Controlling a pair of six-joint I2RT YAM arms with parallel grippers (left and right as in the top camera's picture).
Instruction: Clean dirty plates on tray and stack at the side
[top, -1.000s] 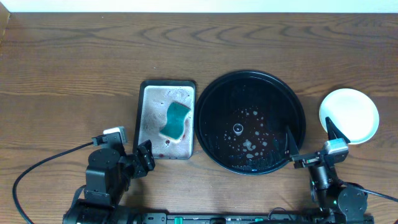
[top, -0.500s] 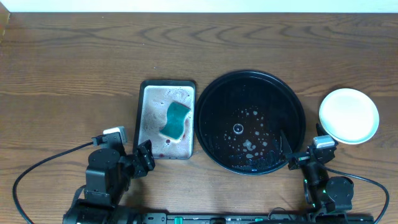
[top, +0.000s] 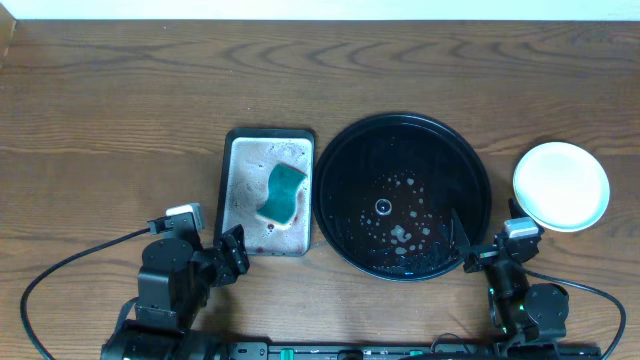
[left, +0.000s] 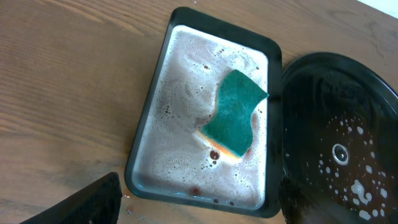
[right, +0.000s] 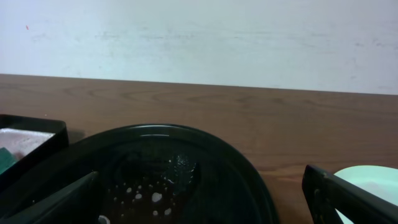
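Both grippers stand wide open and hold nothing. Left gripper (top: 231, 252) hovers high at the near edge of the table (top: 120, 90), just off the near left corner of the grey tray (top: 248, 165) and not touching it; its wrist view looks down on that tray with one dark finger (left: 93, 200) showing at the bottom of the picture. Right gripper (top: 484, 229) sits at the near right, one finger over the near right rim of the black tray (top: 331, 160), the other close to the near edge of the plate (top: 561, 186).

That brown wooden table fills the overhead view. On it, right of centre, lies the black tray, round and glossy, its floor wet and dotted with white specks of foam (top: 403, 232). Just left of it, almost touching, lies the grey tray, long side running away from the robot, filled with pinkish froth. Right of the black tray, apart from it, rests the plate, pale and clean on top; from above only one shows, and whether others lie beneath cannot be told. A teal sponge (top: 283, 193) lies in the grey tray, right of its middle.
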